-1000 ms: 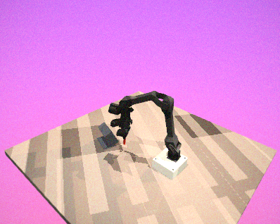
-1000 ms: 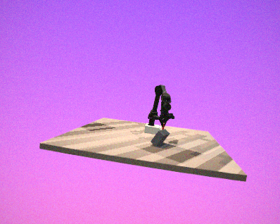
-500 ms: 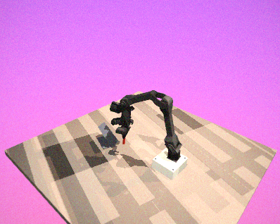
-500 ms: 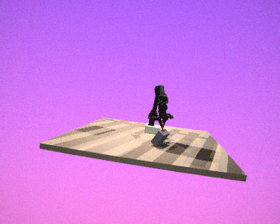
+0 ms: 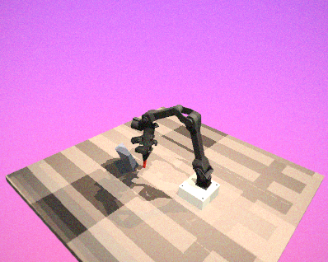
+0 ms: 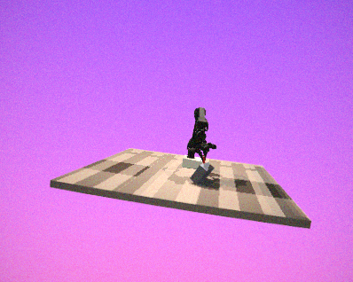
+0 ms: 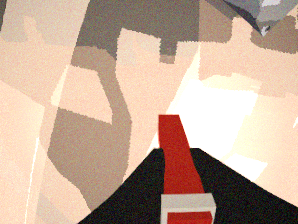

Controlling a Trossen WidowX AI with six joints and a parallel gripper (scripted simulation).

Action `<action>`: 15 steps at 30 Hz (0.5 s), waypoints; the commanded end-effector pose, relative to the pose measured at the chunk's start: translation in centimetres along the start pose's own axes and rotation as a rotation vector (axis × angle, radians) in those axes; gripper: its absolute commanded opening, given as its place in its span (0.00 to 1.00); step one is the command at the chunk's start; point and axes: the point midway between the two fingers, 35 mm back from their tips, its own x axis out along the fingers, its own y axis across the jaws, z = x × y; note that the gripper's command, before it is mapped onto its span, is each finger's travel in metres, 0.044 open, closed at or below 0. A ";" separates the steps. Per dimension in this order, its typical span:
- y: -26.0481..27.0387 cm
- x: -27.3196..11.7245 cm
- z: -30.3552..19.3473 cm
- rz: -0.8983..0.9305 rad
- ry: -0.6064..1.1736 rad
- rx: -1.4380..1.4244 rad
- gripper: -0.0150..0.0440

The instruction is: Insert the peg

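Has, farthest left among the things on the tabletop (image 5: 236, 231) (image 6: 135, 182) (image 7: 30, 165) in the top view, the grey-blue sloped panel (image 5: 126, 158) (image 6: 202, 174) (image 7: 275, 9), leaning and apart from the jaws. Does not let the hole be made out in any view.

Just right of that, pinches the red peg (image 5: 144, 164) (image 6: 204, 160) (image 7: 176, 145) between the black jaws, closed in on both sides. Points the peg's free end downward, near the panel and outside the hole; cannot tell from here whether it touches the tabletop. In the wrist view, runs the peg up from the bottom edge, past a pale band (image 7: 187, 200) and beyond the dark fingertips, with the panel's corner at the upper right.

Farther right, arches the black arm (image 5: 198, 142) (image 6: 200, 121) high over the tabletop, bent at the elbow and dropping toward the jaws. Ends, rightmost, at the white base (image 5: 200, 203) (image 6: 187, 164), set flat on the tabletop, well apart from the panel, with small dark dots near its corners.
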 end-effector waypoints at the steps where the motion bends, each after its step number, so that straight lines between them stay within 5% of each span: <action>1: -0.4 -0.1 0.4 0.030 -0.014 0.028 0.25; 15: -1.7 -0.3 1.0 0.113 -0.045 0.104 0.25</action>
